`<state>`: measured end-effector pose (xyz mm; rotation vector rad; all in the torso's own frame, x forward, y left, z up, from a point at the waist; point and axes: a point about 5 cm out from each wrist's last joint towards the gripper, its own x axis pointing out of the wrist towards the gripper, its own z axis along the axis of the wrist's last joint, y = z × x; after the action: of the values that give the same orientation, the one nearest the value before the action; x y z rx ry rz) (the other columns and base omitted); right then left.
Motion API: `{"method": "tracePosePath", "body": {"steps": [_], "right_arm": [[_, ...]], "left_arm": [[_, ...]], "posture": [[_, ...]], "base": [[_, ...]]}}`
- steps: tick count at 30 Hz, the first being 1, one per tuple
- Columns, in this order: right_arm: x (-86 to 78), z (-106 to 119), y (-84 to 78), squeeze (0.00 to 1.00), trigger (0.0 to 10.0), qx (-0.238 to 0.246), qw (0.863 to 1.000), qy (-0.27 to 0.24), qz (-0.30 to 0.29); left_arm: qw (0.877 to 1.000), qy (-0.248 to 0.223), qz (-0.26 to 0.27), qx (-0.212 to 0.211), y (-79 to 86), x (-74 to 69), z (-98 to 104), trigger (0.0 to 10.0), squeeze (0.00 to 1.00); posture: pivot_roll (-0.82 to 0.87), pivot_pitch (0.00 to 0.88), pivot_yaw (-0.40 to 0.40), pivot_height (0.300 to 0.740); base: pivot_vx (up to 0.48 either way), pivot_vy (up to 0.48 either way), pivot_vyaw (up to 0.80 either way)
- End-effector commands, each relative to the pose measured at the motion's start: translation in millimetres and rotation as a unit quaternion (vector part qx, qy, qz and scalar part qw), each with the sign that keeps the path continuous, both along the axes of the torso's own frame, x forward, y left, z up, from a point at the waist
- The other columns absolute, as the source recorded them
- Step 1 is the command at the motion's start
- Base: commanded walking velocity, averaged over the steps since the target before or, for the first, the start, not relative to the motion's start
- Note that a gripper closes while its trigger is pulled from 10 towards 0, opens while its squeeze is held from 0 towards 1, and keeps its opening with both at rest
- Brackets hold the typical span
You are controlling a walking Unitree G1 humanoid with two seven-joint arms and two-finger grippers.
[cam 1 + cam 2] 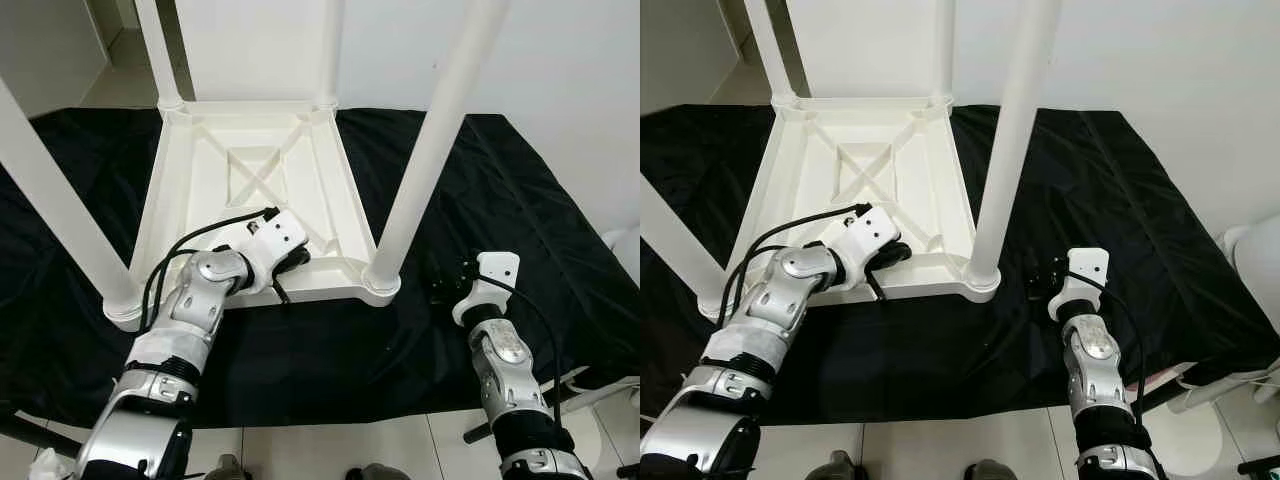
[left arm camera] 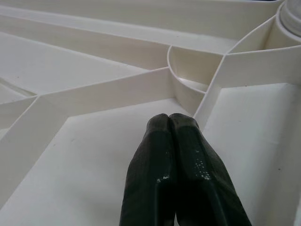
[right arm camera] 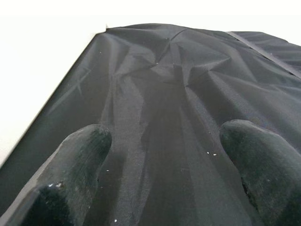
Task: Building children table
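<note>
Nearest, the right gripper (image 3: 160, 155) is held spread open above the black cloth (image 1: 300, 360). Farther on, the left gripper (image 2: 171, 141), fingers pressed together empty, is placed inside the upturned white table (image 1: 250, 170), legs raised.

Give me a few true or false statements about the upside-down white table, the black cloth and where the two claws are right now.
1. The white table lies upside down with its legs pointing up. True.
2. The left claw is wide open. False: its fingers are pressed together, over the table's ribbed underside.
3. The right claw is open above the black cloth. True.
4. The right claw grips the near right leg. False: it is apart from that leg, holding nothing.
5. The table rests on bare tile. False: it sits on the black cloth.
</note>
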<state>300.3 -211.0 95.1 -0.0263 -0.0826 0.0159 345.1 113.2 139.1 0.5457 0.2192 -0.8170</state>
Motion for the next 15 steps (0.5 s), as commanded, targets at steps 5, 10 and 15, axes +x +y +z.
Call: {"method": "tracePosePath", "body": {"steps": [5, 10, 15], "right_arm": [[0.8, -3.5, 2.3, 0.00, 10.0, 0.007, 1.000, 0.009, 0.000], [-0.2, -4.2, 2.1, 0.00, 10.0, 0.006, 1.000, 0.010, -0.001], [-5.4, -6.7, -0.5, 0.00, 10.0, 0.008, 1.000, 0.011, -0.006]], "left_arm": [[0.995, -0.022, 0.097, 0.001, 22.7, 8.1, 2.0, 10.0, 0.13], [0.997, 0.000, 0.062, -0.047, 4.3, 4.1, 6.6, 10.0, 1.00], [0.995, 0.016, 0.034, -0.096, -7.2, 1.1, 13.1, 10.0, 1.00]], "posture": [[0.05, 0.027, -0.012, 0.740], [0.04, 0.029, -0.008, 0.740], [0.03, 0.030, -0.003, 0.740]], "base": [[0.000, 0.000, 0.00], [0.000, 0.000, 0.00], [0.000, 0.000, 0.00]]}}
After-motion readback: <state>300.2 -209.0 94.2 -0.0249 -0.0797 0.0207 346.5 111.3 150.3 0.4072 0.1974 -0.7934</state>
